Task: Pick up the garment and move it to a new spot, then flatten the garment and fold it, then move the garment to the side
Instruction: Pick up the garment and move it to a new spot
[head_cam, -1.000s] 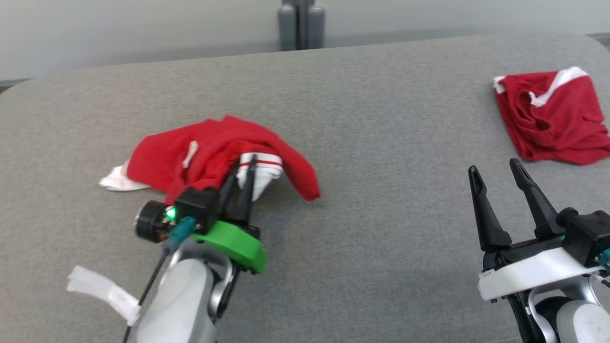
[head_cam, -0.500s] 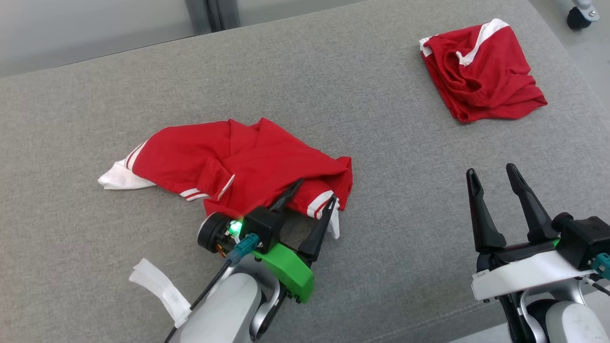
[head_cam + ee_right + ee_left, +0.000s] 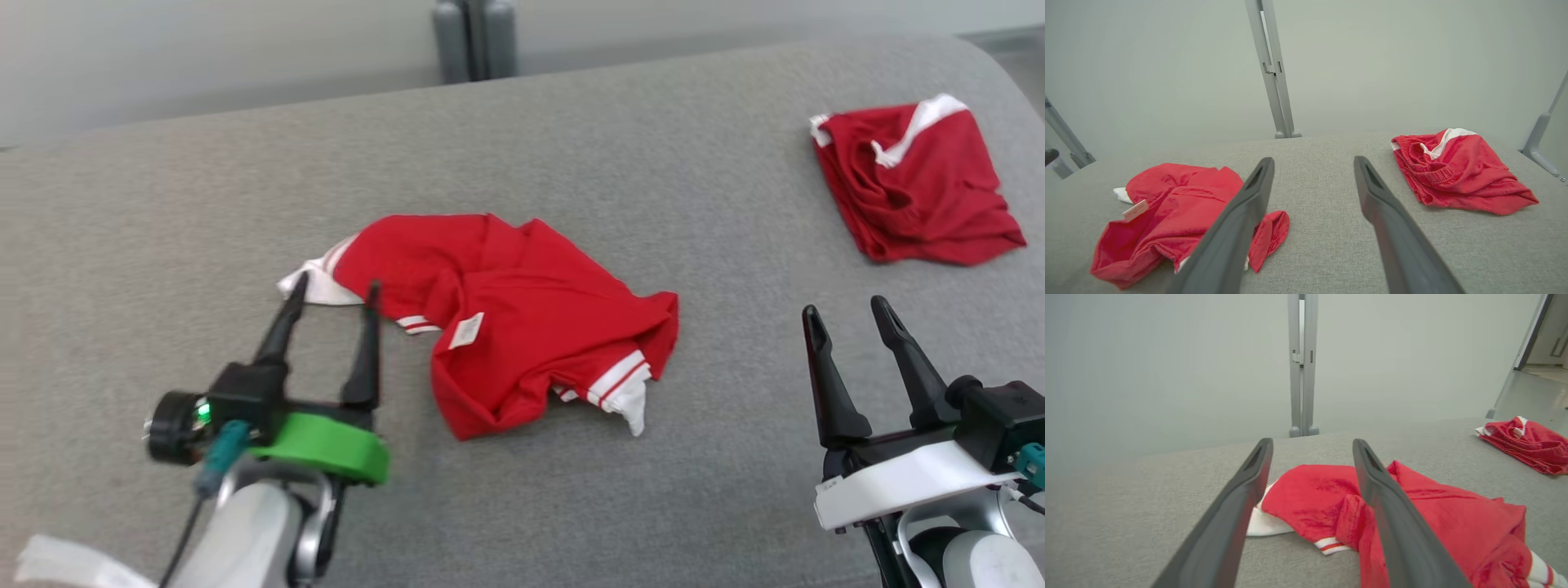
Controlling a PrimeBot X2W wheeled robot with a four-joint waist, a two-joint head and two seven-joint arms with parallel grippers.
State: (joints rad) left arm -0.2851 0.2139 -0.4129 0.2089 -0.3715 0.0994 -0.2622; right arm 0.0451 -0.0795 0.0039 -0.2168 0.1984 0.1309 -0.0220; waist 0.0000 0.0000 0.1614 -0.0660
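Crumpled garment on grey surface

You see a soft red cloth garment on a rough grey woven table. Your left gripper has smooth, matt dark fingers, like plastic.

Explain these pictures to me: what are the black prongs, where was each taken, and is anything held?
It is a two-armed robot. The head view looks down from its head at a grey padded surface. The prongs are its grippers: left gripper on a green mount, right gripper on a white one. Each wrist view looks along one gripper's fingers. A crumpled red shirt with white cuffs lies mid-surface; red shorts lie far right. Both grippers are open, holding nothing.
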